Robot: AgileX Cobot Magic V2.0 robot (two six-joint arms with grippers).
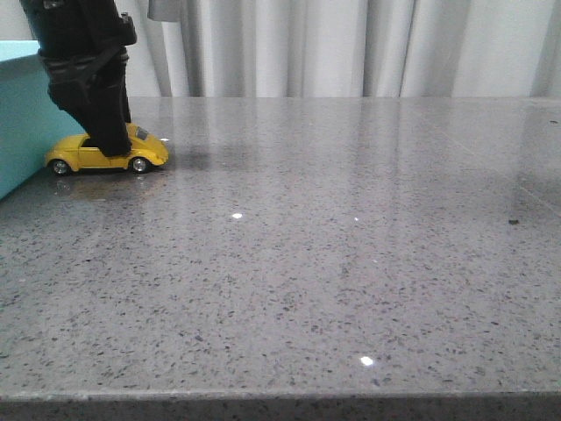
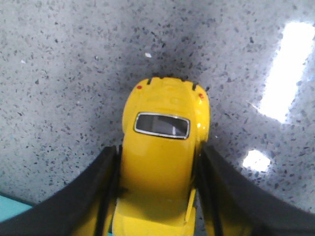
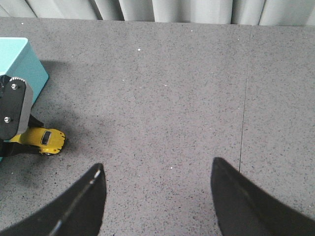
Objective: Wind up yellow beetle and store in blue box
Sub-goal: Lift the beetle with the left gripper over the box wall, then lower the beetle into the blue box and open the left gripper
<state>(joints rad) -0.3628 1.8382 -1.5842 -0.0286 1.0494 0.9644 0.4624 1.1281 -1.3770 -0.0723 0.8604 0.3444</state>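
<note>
The yellow beetle stands on its wheels on the grey table at the far left, next to the blue box. My left gripper comes down from above and is shut on the beetle's roof and sides. In the left wrist view the two black fingers press both sides of the beetle, whose rear window points away. My right gripper is open and empty above bare table, off to the right of the beetle and the box.
The speckled grey stone table stretches wide to the right and front. White curtains hang behind its far edge. A thin seam runs across the tabletop in the right wrist view.
</note>
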